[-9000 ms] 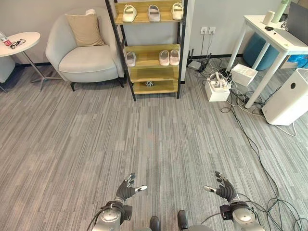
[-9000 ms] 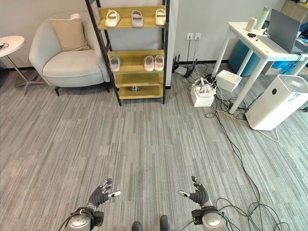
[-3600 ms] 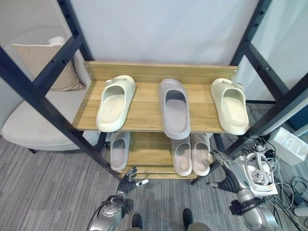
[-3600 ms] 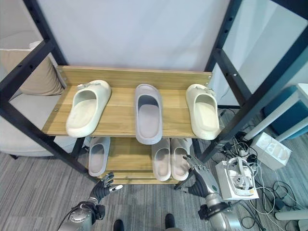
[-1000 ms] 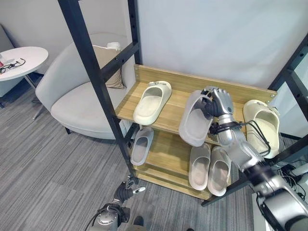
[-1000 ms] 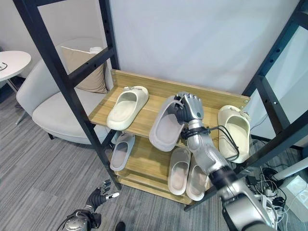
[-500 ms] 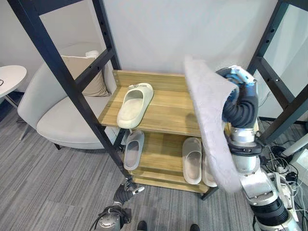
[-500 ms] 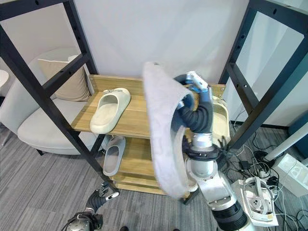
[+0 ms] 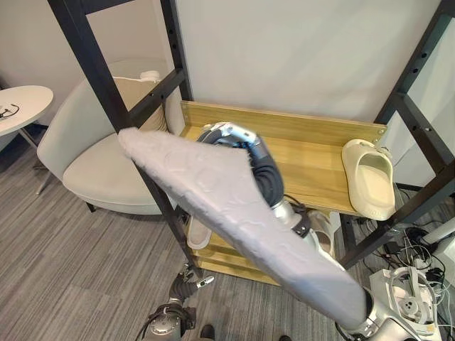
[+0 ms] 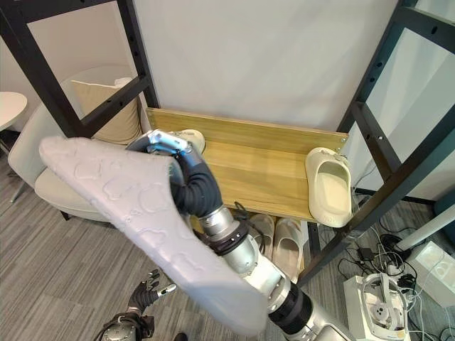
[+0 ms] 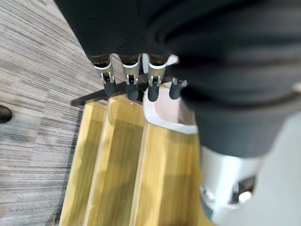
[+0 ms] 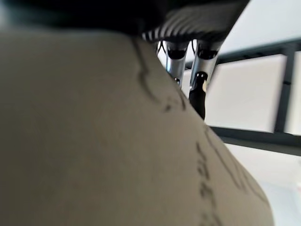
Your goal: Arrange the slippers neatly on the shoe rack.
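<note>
My right hand (image 9: 240, 139) is shut on a large grey slipper (image 9: 234, 213) and holds it up close to my eyes, patterned sole towards me, lying slantwise across the rack's left front. In the right wrist view the sole (image 12: 103, 141) covers the hand, with fingers (image 12: 175, 60) showing past its edge. On the top wooden shelf (image 9: 313, 160) a cream slipper (image 9: 370, 177) lies at the right end. Another cream slipper (image 10: 192, 138) peeks out behind my hand at the left. Pale slippers (image 10: 279, 238) sit on the shelf below. My left hand (image 9: 187, 278) hangs low and open.
Black rack posts (image 9: 106, 78) stand close on the left and right. A light armchair (image 9: 85, 163) with a cushion is left of the rack, a round white table (image 9: 18, 106) beyond it. Cables and white boxes (image 9: 409, 298) lie on the floor at the lower right.
The right hand has swung the grey slipper from upright at the right over to the left, where it now slants across the rack front. The middle of the top shelf now shows bare.
</note>
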Controlling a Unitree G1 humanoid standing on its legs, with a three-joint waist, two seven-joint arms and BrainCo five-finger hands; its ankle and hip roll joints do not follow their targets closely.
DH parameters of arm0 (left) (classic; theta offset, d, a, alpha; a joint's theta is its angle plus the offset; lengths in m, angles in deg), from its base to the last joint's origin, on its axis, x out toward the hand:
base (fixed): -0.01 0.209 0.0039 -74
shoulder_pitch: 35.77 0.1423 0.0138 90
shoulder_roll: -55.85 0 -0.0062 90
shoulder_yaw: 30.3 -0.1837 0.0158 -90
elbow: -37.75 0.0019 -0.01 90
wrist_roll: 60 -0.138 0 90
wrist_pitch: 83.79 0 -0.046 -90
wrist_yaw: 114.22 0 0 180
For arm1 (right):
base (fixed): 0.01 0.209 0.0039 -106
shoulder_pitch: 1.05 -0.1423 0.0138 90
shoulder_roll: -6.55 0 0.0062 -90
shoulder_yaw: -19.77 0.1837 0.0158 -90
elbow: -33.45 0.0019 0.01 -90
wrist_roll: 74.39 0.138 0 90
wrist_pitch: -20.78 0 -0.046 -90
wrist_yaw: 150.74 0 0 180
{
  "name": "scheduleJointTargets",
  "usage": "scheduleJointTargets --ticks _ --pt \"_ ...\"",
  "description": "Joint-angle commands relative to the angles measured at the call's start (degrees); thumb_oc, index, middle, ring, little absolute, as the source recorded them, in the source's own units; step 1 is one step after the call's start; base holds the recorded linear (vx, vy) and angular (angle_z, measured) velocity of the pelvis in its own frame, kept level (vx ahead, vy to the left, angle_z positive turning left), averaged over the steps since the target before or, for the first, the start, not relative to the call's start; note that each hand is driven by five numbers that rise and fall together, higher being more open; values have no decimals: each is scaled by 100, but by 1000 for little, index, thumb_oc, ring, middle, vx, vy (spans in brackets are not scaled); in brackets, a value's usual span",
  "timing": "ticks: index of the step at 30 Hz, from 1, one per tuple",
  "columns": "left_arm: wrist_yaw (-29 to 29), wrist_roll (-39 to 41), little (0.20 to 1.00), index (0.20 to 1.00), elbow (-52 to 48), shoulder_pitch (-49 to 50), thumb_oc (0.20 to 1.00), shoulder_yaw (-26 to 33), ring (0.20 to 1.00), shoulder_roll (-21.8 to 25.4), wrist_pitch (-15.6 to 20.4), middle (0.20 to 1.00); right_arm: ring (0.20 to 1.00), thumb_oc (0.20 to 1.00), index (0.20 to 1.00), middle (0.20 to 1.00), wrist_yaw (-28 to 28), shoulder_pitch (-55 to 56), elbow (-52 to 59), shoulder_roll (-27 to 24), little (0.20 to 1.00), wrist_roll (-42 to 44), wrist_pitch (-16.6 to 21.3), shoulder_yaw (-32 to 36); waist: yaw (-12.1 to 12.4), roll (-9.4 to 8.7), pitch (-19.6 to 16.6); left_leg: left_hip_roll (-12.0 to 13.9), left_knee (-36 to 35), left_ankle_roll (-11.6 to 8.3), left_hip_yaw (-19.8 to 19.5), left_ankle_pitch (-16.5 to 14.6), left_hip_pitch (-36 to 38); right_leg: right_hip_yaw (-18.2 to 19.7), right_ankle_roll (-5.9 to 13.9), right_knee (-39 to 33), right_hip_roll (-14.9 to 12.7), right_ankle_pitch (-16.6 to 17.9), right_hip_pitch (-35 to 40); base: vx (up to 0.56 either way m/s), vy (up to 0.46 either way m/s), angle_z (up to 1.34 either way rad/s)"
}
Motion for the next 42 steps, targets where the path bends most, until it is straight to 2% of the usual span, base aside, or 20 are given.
scheduleJointTargets --ticks 1,5,8,9,11,14,16,17,19,20,30,36,41,42 --pt "-82 148 1000 1000 329 -583 1000 8 1000 132 420 1000 200 200 200 200 -216 -303 -38 144 200 -683 5 -41 218 -68 318 116 -3 115 -136 -454 273 -19 130 349 -183 -724 190 -23 16 5" --pt "-73 235 1000 1000 467 -574 1000 38 1000 92 462 1000 200 200 200 200 -238 -203 -596 79 200 -1582 -151 -231 308 -113 356 137 -3 106 -228 -440 250 -105 137 403 -181 -760 205 -5 5 11" --pt "-72 275 1000 1000 542 -576 1000 62 1000 80 472 1000 200 200 200 200 -34 -100 -1188 -52 200 -2570 -372 -244 363 -156 427 143 21 103 -280 -444 220 -155 141 433 -179 -785 204 -1 -2 10" --pt "-72 275 1000 1000 542 -576 1000 62 1000 81 472 1000 200 200 200 200 -34 -100 -1188 -52 200 -2571 -371 -244 363 -156 427 143 21 103 -281 -444 220 -156 141 433 -179 -785 204 -12 -3 9" --pt "-99 287 1000 1000 435 -542 1000 38 1000 118 492 1000 200 200 200 200 324 15 -1587 -311 200 -3749 -677 -135 421 -180 612 139 186 114 -347 -467 46 -199 146 494 -193 -809 127 -77 -11 12" --pt "-113 309 1000 1000 311 -614 1000 -56 1000 150 525 1000 200 200 200 200 482 -89 -1876 -333 200 -4163 -810 -138 445 -183 835 137 388 106 -394 -539 -160 -222 148 614 -205 -866 -5 -114 -18 14" --pt "-162 340 1000 1000 173 -836 1000 -213 1000 204 581 1000 200 200 200 200 739 -396 -2145 -333 200 -4444 -950 -83 479 -166 1161 131 695 98 -464 -545 -568 -213 137 814 -215 -857 -323 -364 -10 9" --pt "-235 443 1000 1000 -83 -1261 1000 -497 1000 334 714 1000 200 200 200 200 1203 -1126 -2595 -337 200 -4931 -1267 -16 502 -93 1618 96 1169 77 -584 -528 -1271 -164 109 1232 -216 -833 -988 -602 25 14" --pt "-246 545 1000 1000 -370 -1623 1000 -637 1000 541 848 1000 200 200 200 200 1545 -1949 -3186 -402 200 -5177 -1594 102 543 -75 1784 10 1601 69 -664 -549 -1988 -67 92 1663 -196 -800 -1701 -460 72 32" --pt "-210 634 1000 1000 -718 -1884 1000 -689 1000 769 974 1000 200 200 200 200 1870 -2833 -3875 -762 200 -5340 -1956 316 592 -58 1825 -81 2095 66 -756 -640 -2755 -41 101 2122 -259 -831 -2423 -218 106 26" --pt "-15 774 1000 1000 -1351 -1862 1000 -633 1000 1068 1047 1000 200 200 200 200 2237 -3841 -4986 -1651 200 -5204 -2315 584 637 41 1845 -218 3188 93 -956 -1024 -4130 -14 71 3136 -358 -1129 -3696 -49 55 8" --pt "4 729 1000 1000 -1461 -2005 1000 -651 1000 1104 1095 1000 200 200 200 200 2324 -4171 -5681 -2004 200 -5175 -2397 418 638 66 1852 -285 3287 112 -1036 -1082 -4589 -63 71 3287 -392 -1218 -4140 -20 32 8" --pt "-14 730 1000 1000 -1453 -2072 1000 -669 1000 1084 1105 1000 200 200 200 200 2388 -4228 -5917 -2019 200 -5172 -2440 366 607 80 1841 -315 3335 109 -1078 -1113 -4715 -99 65 3358 -403 -1281 -4249 -2 -3 8" --pt "-24 730 1000 1000 -1428 -2090 1000 -678 1000 1084 1114 1000 288 288 288 288 2441 -4223 -6010 -1980 288 -5144 -2460 362 608 83 1839 -313 3342 105 -1082 -1119 -4726 -105 63 3377 -404 -1291 -4267 15 -3 7"
